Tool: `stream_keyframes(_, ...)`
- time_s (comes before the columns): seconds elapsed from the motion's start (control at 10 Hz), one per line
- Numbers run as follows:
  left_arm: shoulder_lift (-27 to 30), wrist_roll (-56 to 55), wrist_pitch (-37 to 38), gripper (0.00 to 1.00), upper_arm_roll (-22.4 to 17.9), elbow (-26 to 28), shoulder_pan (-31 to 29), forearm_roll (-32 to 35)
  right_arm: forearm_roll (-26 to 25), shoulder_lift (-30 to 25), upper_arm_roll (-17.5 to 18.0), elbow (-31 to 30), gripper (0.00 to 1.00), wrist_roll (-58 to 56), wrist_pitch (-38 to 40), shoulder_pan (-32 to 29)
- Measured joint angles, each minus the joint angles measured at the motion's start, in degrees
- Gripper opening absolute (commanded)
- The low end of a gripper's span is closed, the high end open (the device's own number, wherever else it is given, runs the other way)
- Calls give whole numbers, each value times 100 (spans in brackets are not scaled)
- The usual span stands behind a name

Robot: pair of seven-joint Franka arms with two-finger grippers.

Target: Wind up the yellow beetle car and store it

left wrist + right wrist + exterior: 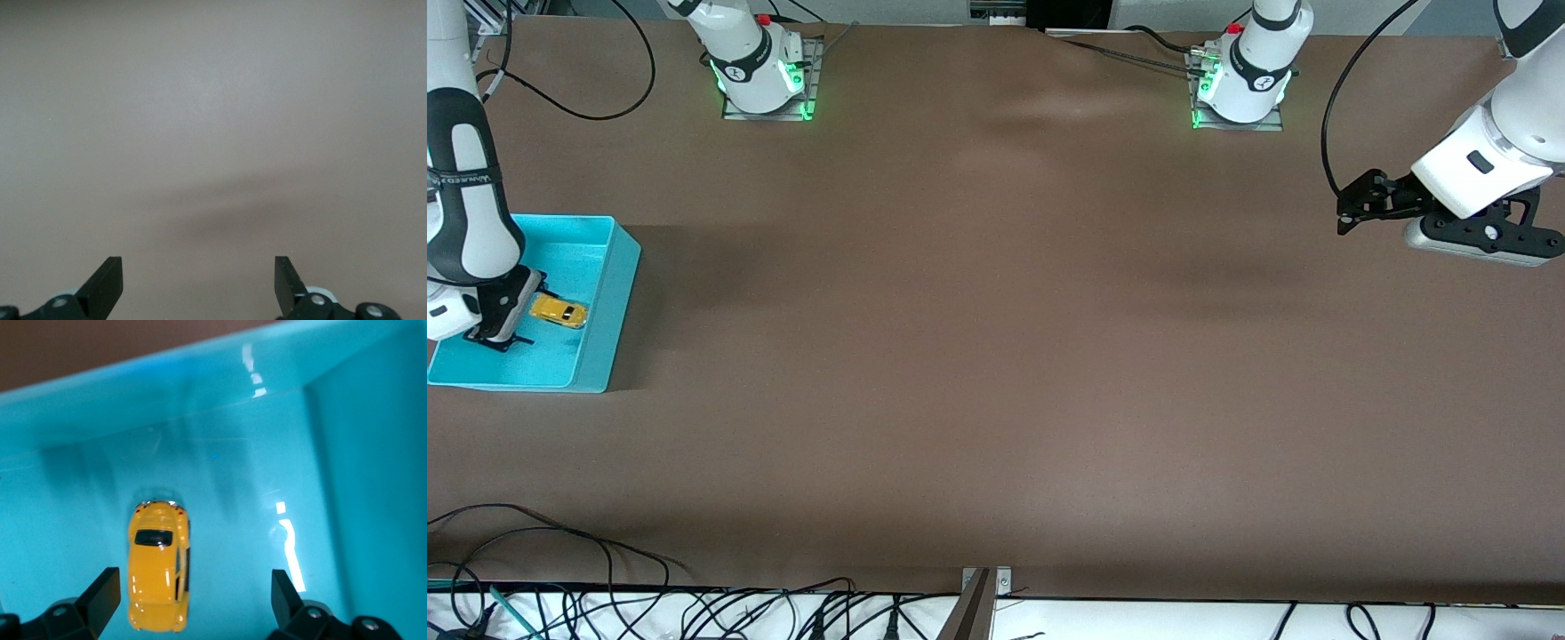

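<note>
The yellow beetle car [559,311] lies on the floor of the turquoise bin [600,293] at the right arm's end of the table. In the right wrist view the car [159,565] rests on the bin floor between the spread fingers, close to one finger [103,597] and touching neither. My right gripper [500,331] is open, low inside the bin just beside the car. My left gripper [1352,213] is open and empty, up over the bare table at the left arm's end, and waits; its wrist view shows only brown table between its fingers [107,283].
The bin's walls [360,473] rise around the right gripper. Cables [605,604] lie along the table edge nearest the front camera. The two arm bases [760,67] stand along the edge farthest from that camera.
</note>
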State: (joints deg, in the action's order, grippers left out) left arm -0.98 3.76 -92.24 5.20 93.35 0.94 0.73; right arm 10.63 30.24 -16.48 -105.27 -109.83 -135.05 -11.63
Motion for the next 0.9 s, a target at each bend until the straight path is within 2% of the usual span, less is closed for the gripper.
stream_keyframes(0.2, 0, 0, 1, 100, 6, 0, 4, 0, 4, -506, 26, 186, 100, 455, 601, 145)
stream_keyframes(0.6, 0, 0, 1, 100, 9, 0, 10, 0, -278, -1593, 92, 723, 100, 2750, 2430, 489)
stream_keyframes(0.9, 0, 0, 1, 100, 10, 0, 12, 0, -301, -1880, 366, 1424, 100, 4672, 3735, 625)
